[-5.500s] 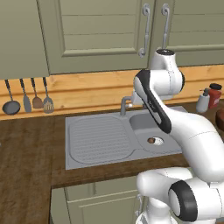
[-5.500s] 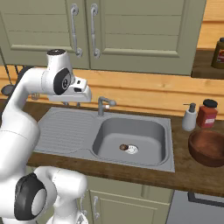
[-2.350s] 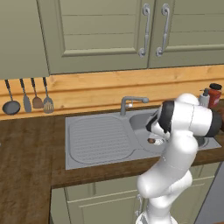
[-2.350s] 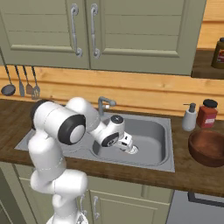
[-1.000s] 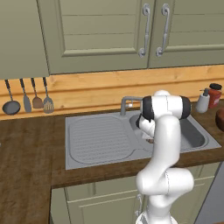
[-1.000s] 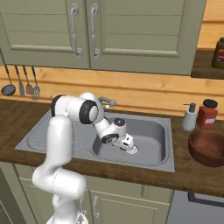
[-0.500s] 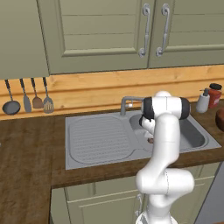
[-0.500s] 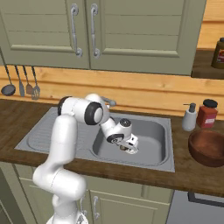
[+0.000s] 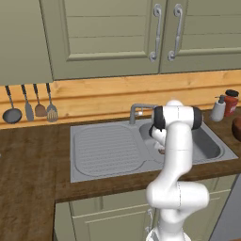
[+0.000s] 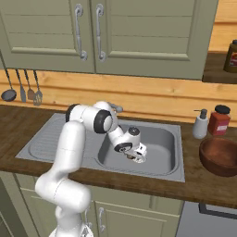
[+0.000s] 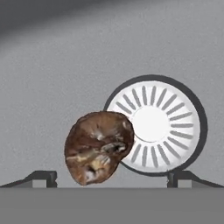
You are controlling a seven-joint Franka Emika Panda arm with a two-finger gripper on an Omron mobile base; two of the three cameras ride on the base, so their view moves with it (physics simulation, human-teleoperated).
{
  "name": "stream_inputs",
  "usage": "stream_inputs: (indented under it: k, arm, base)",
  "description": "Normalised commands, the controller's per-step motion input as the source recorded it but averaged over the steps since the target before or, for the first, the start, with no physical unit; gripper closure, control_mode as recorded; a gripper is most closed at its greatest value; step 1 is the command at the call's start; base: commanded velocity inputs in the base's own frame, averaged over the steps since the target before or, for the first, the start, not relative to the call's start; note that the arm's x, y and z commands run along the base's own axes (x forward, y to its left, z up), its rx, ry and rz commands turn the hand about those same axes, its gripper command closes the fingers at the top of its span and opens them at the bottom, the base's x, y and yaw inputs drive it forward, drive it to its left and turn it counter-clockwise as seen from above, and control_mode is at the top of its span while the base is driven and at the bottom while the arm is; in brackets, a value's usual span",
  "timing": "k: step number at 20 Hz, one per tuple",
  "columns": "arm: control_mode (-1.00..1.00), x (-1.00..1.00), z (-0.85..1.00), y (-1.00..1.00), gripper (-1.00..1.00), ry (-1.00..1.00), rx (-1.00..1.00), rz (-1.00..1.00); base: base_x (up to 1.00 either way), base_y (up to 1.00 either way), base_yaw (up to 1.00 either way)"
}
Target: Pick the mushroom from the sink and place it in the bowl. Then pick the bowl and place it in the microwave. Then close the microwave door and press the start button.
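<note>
Low in the sink (image 10: pixel 171 139)
My fingers (image 11: pixel 48 176) are spread wide, the mushroom (image 11: pixel 98 146) between them, overlapping the drain (image 11: pixel 157 124).

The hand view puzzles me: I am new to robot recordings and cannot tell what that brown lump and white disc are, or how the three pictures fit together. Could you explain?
All three pictures show one moment in a simulated kitchen. A white robot arm reaches down into the sink. Two cameras ride on its base, behind it to the left and right, so they show the same scene from two sides. The third sits on the hand and looks along the gripper, whose two dark fingertips rise at the bottom, spread wide apart. The brown lump is the mushroom, lying on the basin floor between those tips, overlapping the edge of the white slotted drain. Nothing is held yet. On the counter to the right stand the dark brown bowl, a soap dispenser and a red jar.
</note>
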Motion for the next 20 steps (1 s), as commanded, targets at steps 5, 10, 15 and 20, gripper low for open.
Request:
stream_inputs:
  k: [5,10,15,20]
  arm:
    - [-1.0,0.11,-0.19,0.05,-1.0,0.0,0.0,-0.02]
    - [-1.0,0.21,-0.09,0.03,-1.0,0.01,0.0,-0.02]
    - [-1.0,0.27,-0.07,0.0,-1.0,0.0,0.02,-0.01]
    - [-1.0,0.21,-0.12,0.0,-1.0,0.0,0.01,-0.01]
  base:
    - [0.0,0.0,0.0]
    - [0.0,0.0,0.0]
    - [0.0,0.0,0.0]
    - [0.0,0.0,0.0]
